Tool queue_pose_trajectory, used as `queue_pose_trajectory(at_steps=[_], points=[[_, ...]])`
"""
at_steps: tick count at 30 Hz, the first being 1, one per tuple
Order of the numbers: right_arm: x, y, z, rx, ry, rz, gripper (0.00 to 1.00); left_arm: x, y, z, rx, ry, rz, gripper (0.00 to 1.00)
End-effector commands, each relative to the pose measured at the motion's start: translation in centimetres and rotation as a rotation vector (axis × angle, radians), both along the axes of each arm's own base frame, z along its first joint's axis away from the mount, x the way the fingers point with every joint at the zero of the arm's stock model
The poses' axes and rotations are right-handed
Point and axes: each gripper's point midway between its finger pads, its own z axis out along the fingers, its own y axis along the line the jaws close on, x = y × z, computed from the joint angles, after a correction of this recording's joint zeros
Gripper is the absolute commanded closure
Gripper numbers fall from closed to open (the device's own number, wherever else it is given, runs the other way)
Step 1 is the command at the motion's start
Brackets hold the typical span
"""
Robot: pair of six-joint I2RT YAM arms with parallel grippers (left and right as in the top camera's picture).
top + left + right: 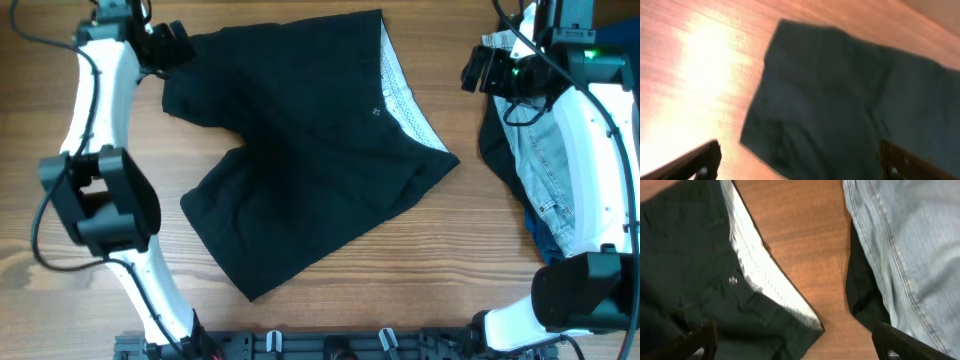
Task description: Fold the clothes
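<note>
Black shorts (310,140) lie spread flat across the middle of the wooden table, with the white inner waistband (405,95) showing at the right. My left gripper (172,45) hovers open above the shorts' top-left leg corner, and the dark fabric (850,105) fills the left wrist view between the fingertips (800,165). My right gripper (480,68) is open above the bare table between the shorts and the pile. The right wrist view shows the waistband (765,275) and fingers spread wide (797,347).
A pile of clothes with light blue jeans (550,170) on dark garments lies at the right edge, also seen in the right wrist view (910,250). Bare wood (100,290) shows left and in front of the shorts.
</note>
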Motion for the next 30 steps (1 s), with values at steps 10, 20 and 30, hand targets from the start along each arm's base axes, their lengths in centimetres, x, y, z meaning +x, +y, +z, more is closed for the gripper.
queue_pose_trajectory(at_steps=[10,20,30], points=[[-6.5,0.9,2.2,0.078,0.109,-0.077,0.0,-17.8,-9.2,13.9,-0.06,0.192,-0.039,0.0],[-9.9,1.1,-4.2,0.11,0.3,-0.161,0.0,-27.6,-16.0,8.3,0.067,0.315,0.13,0.0],[-8.3,2.7,-9.6,0.188,0.238,-0.084,0.0,-35.5,-18.8,-4.2,0.018,0.5,0.094,0.0]])
